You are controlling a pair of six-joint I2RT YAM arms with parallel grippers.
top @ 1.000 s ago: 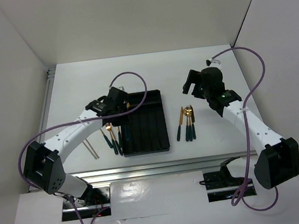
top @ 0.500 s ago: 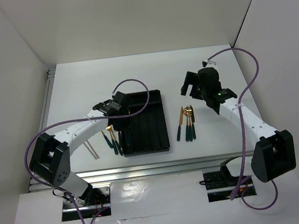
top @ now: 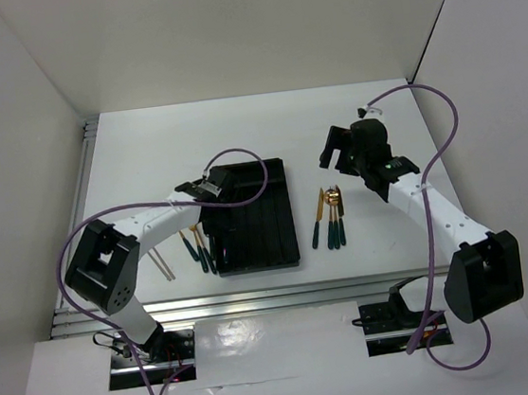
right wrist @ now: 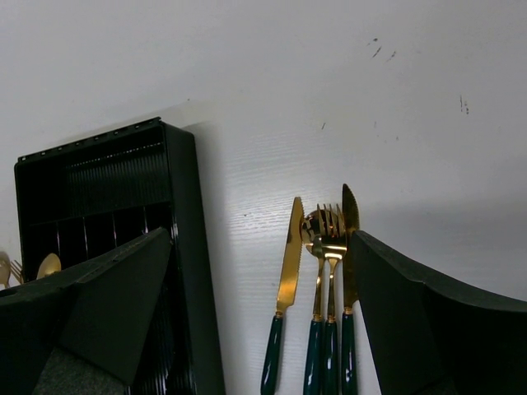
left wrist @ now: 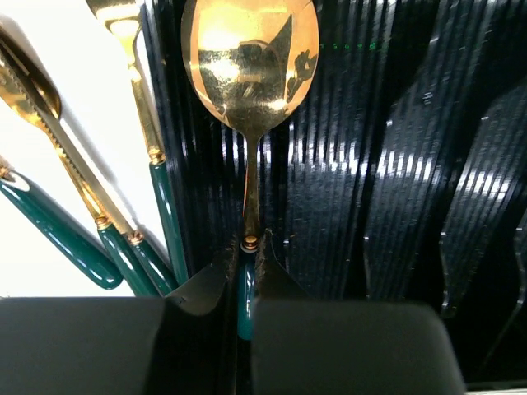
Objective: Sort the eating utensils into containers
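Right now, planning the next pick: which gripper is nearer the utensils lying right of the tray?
Right. The right gripper hovers open just beyond those utensils; the left gripper is across the tray, shut on a spoon.

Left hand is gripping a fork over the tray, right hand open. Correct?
No: the left hand grips a spoon, not a fork; the left wrist view shows its round gold bowl. It is over the tray, and the right hand is open.
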